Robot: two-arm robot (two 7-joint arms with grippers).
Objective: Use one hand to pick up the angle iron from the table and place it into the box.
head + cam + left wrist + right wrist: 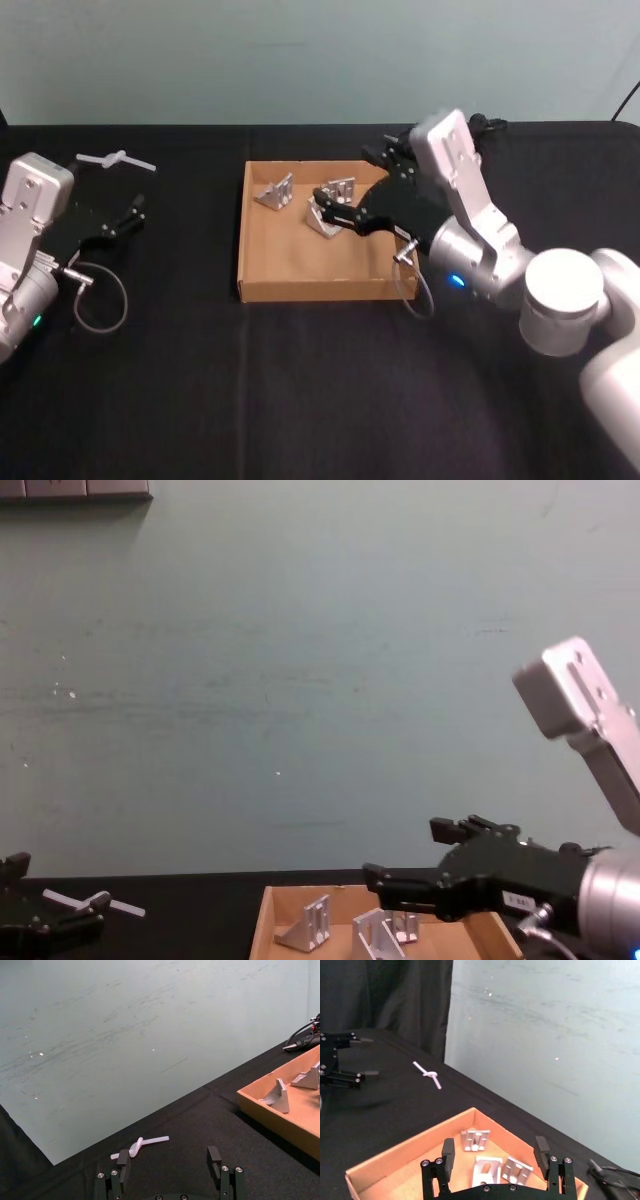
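Right hand (345, 205) reaches in over the box (262, 280) from its right side, black fingers spread wide with nothing between them — the right wrist view shows both pads apart and bare. Three angle irons lie beneath and just ahead of the fingertips on the brown cardboard floor: one (274, 192) farthest out from the hand, one (337, 188) toward the far wall, one (322, 221) right under the fingers, possibly touching, hard to say. Each is a small silver bracket, bright metal, triangular from the side, slotted faces. Box walls low, plain and matte. Table (300, 400) flat black.

Left hand (118, 222) parked well off to that side, fingers apart — a white knotted tie (115, 160) lies beyond it.
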